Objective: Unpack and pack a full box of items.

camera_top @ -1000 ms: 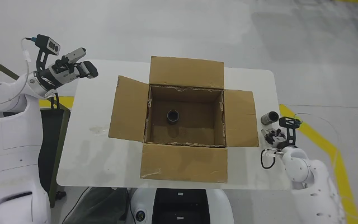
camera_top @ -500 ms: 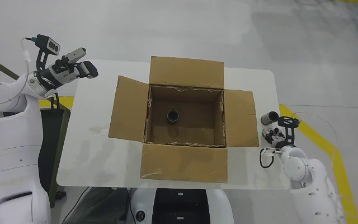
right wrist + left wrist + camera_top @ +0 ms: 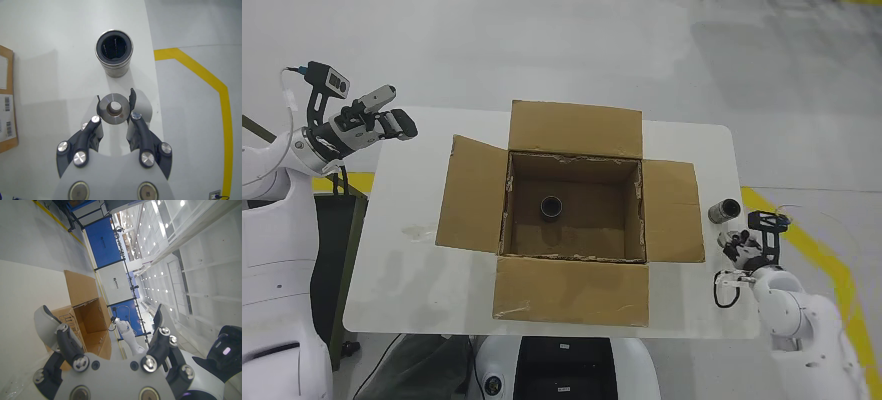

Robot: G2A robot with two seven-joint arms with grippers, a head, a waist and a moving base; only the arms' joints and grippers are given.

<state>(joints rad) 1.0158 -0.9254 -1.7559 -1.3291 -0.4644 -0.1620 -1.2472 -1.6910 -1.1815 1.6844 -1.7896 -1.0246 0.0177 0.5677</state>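
1. Table [image 3: 402,280]: I'd set down well clear of its right edge, which is close.
2. Box [image 3: 576,128]: open mid-table, one dark cylinder [image 3: 551,208] on its floor.
3. Left gripper [image 3: 101,313]: spread, empty, over the far-left corner.
4. Bearing [image 3: 115,69]: upright just beside; avoid nudging it.
5. Steel ring [image 3: 122,111]: clenched in my right gripper [image 3: 115,100]; whether it touches the table is hidden.
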